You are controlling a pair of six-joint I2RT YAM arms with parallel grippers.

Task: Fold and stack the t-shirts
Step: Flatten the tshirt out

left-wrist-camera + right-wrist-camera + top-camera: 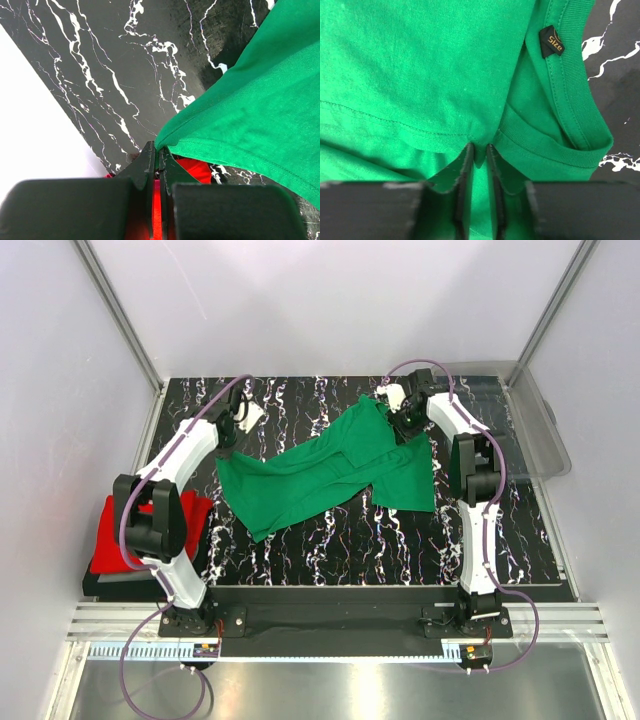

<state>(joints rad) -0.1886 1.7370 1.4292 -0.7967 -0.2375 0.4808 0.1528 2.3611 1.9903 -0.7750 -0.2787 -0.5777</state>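
Note:
A bright green t-shirt [320, 475] lies crumpled and partly spread across the middle of the black marbled table [330, 540]. My left gripper [229, 440] is shut on its left corner; in the left wrist view the cloth [260, 110] runs up and away from the closed jaws of that gripper [160, 150]. My right gripper [405, 423] is at the shirt's far right part. There its jaws [479, 150] pinch a hem corner of the green cloth [420, 65], next to the ribbed collar [560, 145] and its size tag [551, 41]. A folded red t-shirt [110, 535] lies at the table's left edge.
A clear plastic bin [540, 430] stands at the back right, partly off the table. The red t-shirt [197, 170] shows below the left gripper. White walls and metal frame posts close in the sides and back.

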